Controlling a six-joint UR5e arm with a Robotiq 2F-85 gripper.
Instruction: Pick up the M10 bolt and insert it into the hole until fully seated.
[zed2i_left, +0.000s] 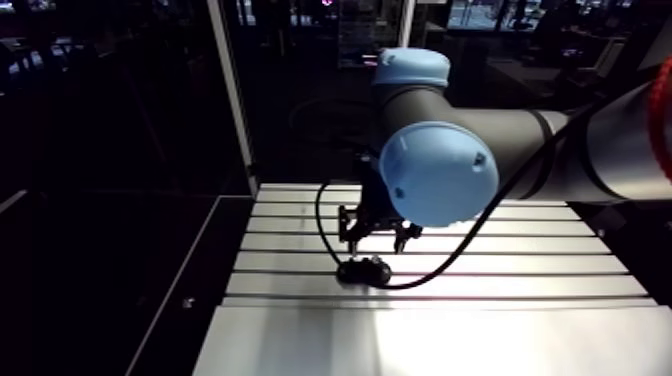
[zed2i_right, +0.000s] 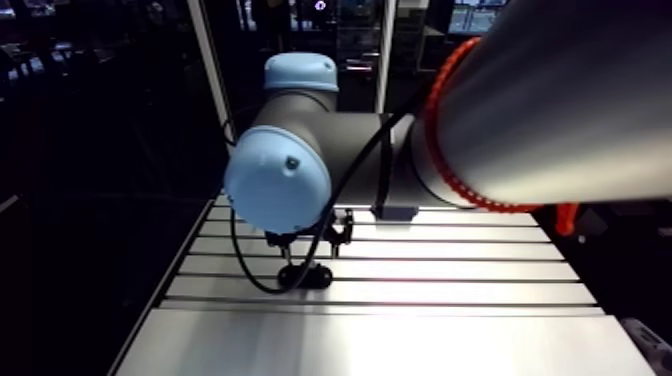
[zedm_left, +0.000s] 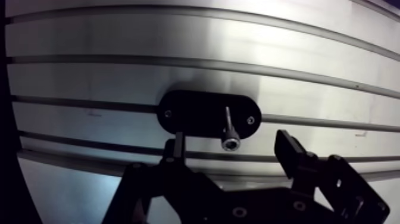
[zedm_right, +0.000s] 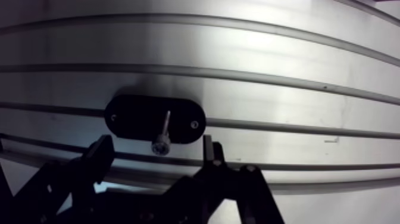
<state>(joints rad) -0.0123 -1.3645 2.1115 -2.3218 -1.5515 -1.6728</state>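
Observation:
A black oval plate lies on the slotted aluminium table, with a small screw near each end. The M10 bolt stands in the plate, its socket head toward the wrist camera. Part of its silvery shank shows above the plate. My gripper hangs over it, open. One finger and the other finger stand apart on either side of the bolt head without touching it. In the arm view the gripper is just above the plate.
The table's long slots run across the wrist view, ahead of and under the gripper. In the arm view the table's left edge borders a dark drop, and a black cable loops beside the gripper.

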